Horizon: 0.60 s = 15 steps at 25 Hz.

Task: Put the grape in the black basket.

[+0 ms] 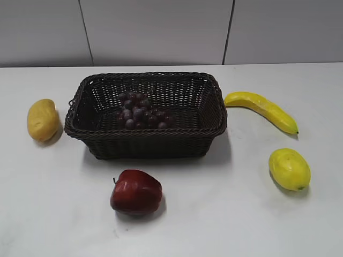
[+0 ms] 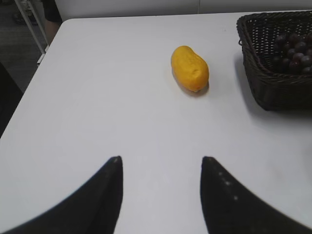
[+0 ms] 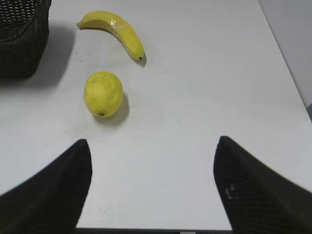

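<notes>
Holding our left gripper [image 2: 161,195] with its jaws apart and nothing between them, we are hovering over bare table [image 2: 97,97] at the left side, with the yellow mango-like fruit [image 2: 189,68] ahead of it and the black basket [image 2: 265,92] further to its right. Moving rightward, we are seeing the grape [image 1: 143,111] lying inside the basket, on its floor toward the left-rear part, the bunch's long axis running roughly from back-left to front-right. In front of the basket the red apple [image 1: 136,191] is sitting on the table, apart from it. To the right the banana [image 3: 117,30] and the lemon [image 3: 103,93] are resting ahead of our right gripper [image 3: 151,190], which is likewise spread wide and empty, with the basket's corner at the far left of its view. We are judging the grape as nearer our left arm, lying ahead and to its right, and since it is already in the basket no further reach seems called for
</notes>
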Available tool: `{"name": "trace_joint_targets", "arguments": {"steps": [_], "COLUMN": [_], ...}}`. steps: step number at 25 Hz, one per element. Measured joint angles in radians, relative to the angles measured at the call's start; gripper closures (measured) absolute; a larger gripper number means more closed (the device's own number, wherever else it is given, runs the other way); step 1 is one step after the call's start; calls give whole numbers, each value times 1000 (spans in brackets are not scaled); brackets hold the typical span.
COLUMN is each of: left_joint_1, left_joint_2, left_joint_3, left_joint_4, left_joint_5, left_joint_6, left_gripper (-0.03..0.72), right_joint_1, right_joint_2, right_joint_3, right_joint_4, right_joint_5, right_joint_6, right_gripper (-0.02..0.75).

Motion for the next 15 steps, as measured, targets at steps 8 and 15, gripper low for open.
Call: {"name": "trace_joint_targets", "arguments": {"steps": [8,15], "left_joint_1": [0,0], "left_joint_2": [0,0], "left_joint_3": [0,0], "left_joint_4": [0,0], "left_joint_5": [0,0], "left_joint_6": [0,0], "left_gripper": [220,231], "right_joint_1": [0,0], "right_joint_2": [0,0], "right_joint_3": [0,0], "right_joint_4": [0,0], "right_joint_5": [0,0], "right_joint_6": [0,0], "right_gripper": [148,148]}}
